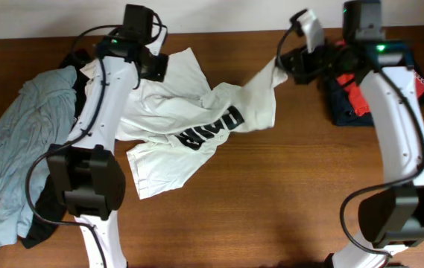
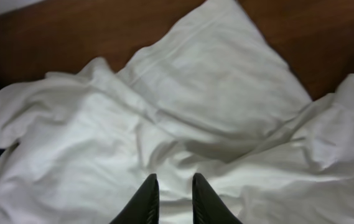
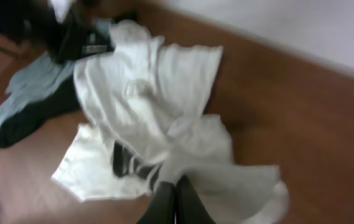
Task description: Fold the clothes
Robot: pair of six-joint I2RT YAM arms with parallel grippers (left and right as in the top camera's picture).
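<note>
Centre of the overhead frame: a white T-shirt (image 1: 189, 126) lies crumpled on the wooden counter (image 1: 286, 201), with black lettering facing up near its middle. The right gripper (image 1: 285, 67), upper right of centre, has its jaws clenched on one edge of the shirt, and the cloth stretches in a raised fold toward it. The right wrist view agrees: the jaws are pressed together with white fabric pinched between them. The left gripper (image 1: 154, 67) sits over the shirt's upper-left part. In the left wrist view its jaws stand a narrow gap apart, tips down at rumpled cloth; whether they grasp it cannot be told. At far left a grey-blue garment (image 1: 25, 141) lies over a black garment (image 1: 44, 212). A folded stack (image 1: 349, 100) of dark blue and red clothes sits at upper right.
</note>
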